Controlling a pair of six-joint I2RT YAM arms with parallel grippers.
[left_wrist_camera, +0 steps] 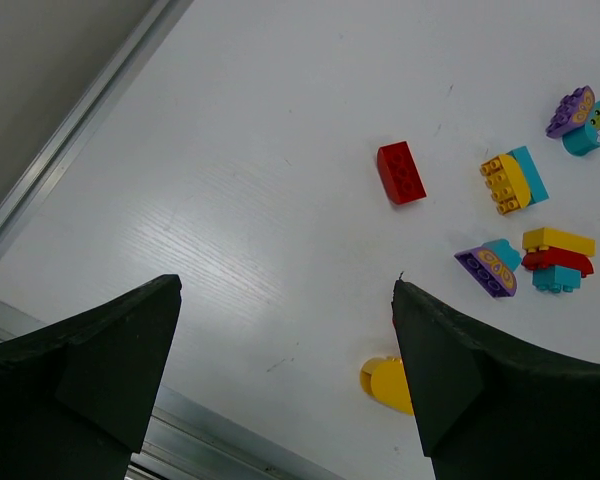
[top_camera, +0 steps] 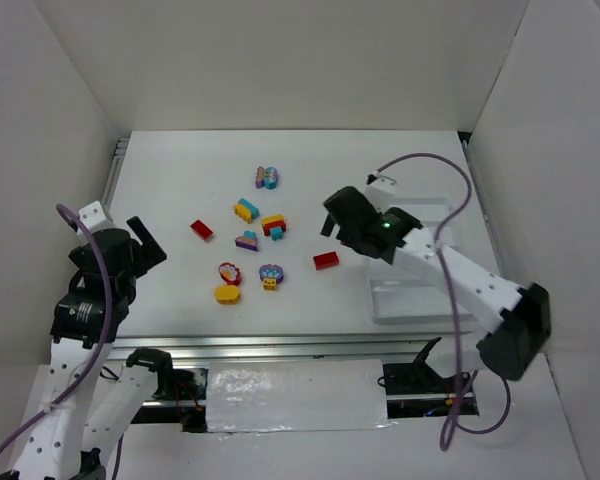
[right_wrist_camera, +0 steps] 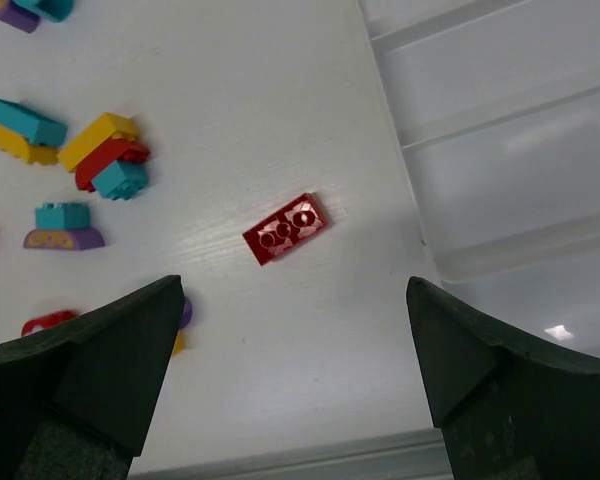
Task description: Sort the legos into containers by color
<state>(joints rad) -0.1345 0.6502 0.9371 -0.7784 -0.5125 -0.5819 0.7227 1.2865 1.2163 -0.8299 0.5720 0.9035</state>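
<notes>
The legos lie scattered on the table left of the tray, all outside its compartments. One red brick lies nearest the tray's left wall, with a bare strip of table between them. The right gripper hovers over that brick, jaws apart, gripping nothing. The left gripper, jaws apart, hangs over bare table far left of the tray, near the edge rail.
</notes>
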